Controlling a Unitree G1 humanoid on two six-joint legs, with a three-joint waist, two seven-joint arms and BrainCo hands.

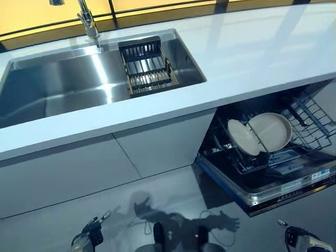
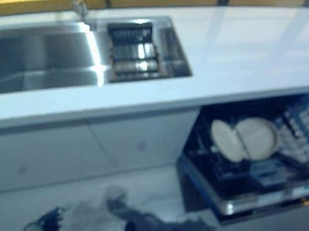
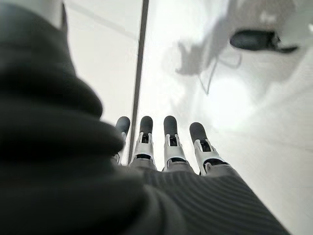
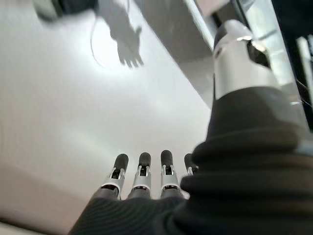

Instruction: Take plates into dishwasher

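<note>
Both hands hung low with fingers straight and empty: left hand [image 3: 166, 147], right hand [image 4: 142, 178]. Two plates [image 1: 261, 133] stood in the dishwasher rack [image 1: 315, 123]. Reaching in carelessly might topple them.

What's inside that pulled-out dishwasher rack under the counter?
Two round cream plates stand on edge, overlapping, in the dark wire dishwasher rack. The rack's rear, beneath the white countertop, is hidden.

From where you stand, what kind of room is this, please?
Most likely a kitchen. A steel sink with a faucet is set into a white countertop, and beside it an open dishwasher has two plates standing in its rack. Both hands hang low, empty.
</note>
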